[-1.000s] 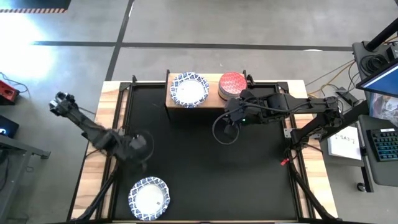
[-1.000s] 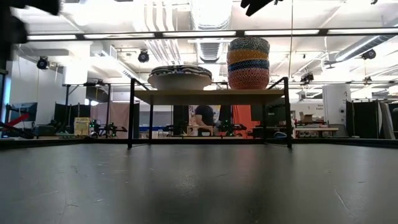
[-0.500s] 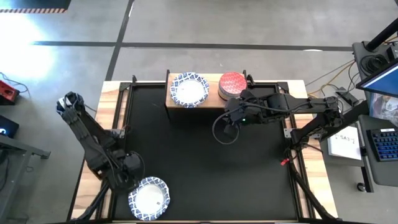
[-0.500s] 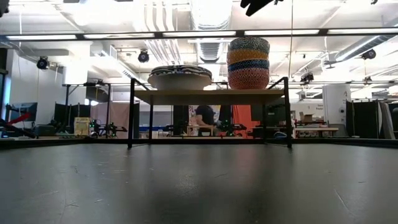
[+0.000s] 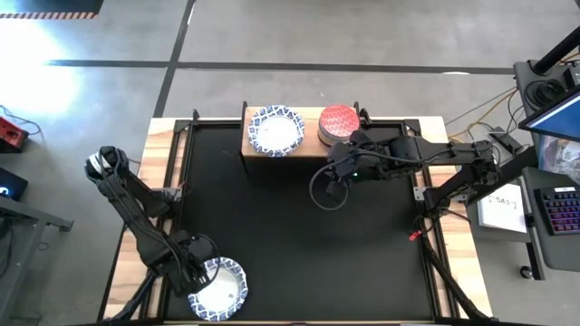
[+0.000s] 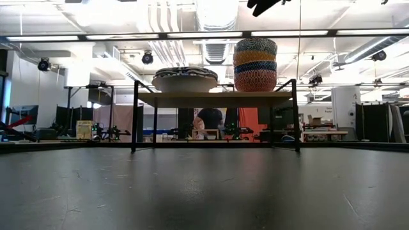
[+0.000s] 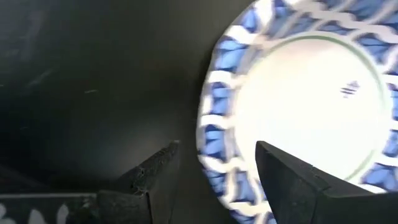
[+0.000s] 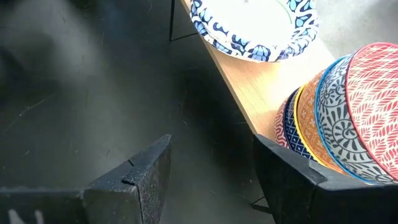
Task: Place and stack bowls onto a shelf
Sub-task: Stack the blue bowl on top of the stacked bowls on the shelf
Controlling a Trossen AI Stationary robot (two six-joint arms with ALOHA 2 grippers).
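Blue-rimmed white bowl point(image 5: 217, 289) lies at the mat's near-left corner; I have the left gripper point(image 5: 193, 274) spread astride its rim, ready to pinch and lift. Shelf point(image 5: 308, 145) holds the stacks; right gripper point(image 5: 332, 186) waits spread nearby.

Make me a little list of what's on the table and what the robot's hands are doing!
shelf: light-wood board at the table's far edge
on shelf, one side: white bowls with blue rims, stacked
on shelf, other side: small bowl stack, red one on top
loose bowl: blue-rimmed white bowl on the black mat, near edge
left hand: open, one finger on each side of the loose bowl's rim
right hand: open, empty, in front of the shelf
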